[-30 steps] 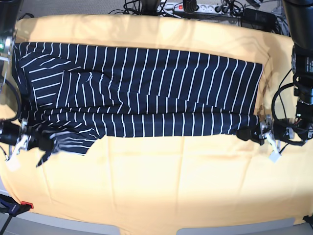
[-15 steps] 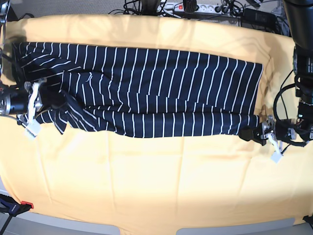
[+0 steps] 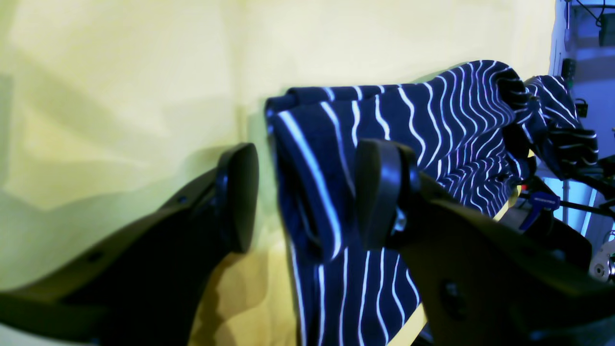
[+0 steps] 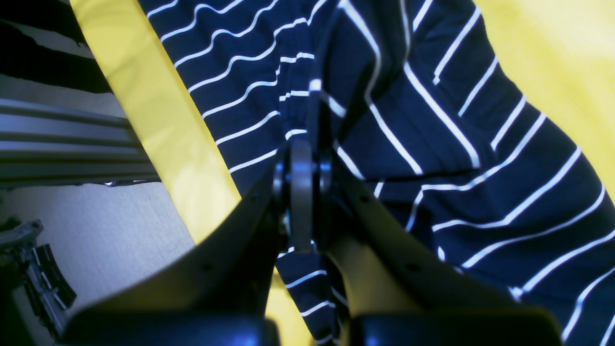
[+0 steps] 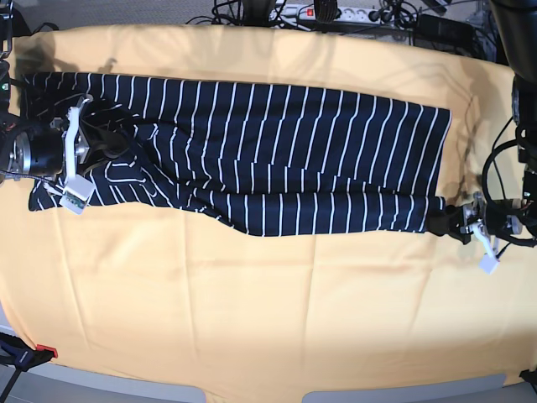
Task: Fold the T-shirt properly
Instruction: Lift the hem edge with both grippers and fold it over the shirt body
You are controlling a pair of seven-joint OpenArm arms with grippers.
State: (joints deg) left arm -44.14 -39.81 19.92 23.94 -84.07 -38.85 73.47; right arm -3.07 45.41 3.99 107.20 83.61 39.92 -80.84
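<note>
We see one dark navy fabric T-shirt with thin white stripes (image 5: pixel 268 159), lying lengthwise across the far half of the counter, which is draped in a plain yellow-orange cloth (image 5: pixel 268 311). The shirt's knit looks soft and limp; its near long edge is doubled over into a narrow folded band, and the stripes ripple where the fabric bunches.

There are two black hands, one at each end of the shirt. The right hand (image 4: pixel 307 144) sits at the base view's left end, its fingers pressed together on a gathered fold of the T-shirt, which rises in a ridge between them in its wrist view. The left hand (image 3: pixel 307 192) is at the base view's right end, at the shirt's near corner; its two rounded, matte fingers (image 3: pixel 238 197) stand wide apart, and the rolled striped hem lies between them, close against the right-hand pad, though we cannot tell whether it touches.

The yellow-orange cloth is lightly creased and bare in front of the shirt. Behind the counter's far edge lies a tangle of black cables and a white power strip (image 5: pixel 315 13). A small red-tipped clamp (image 5: pixel 29 354) grips the cloth's near left corner.
</note>
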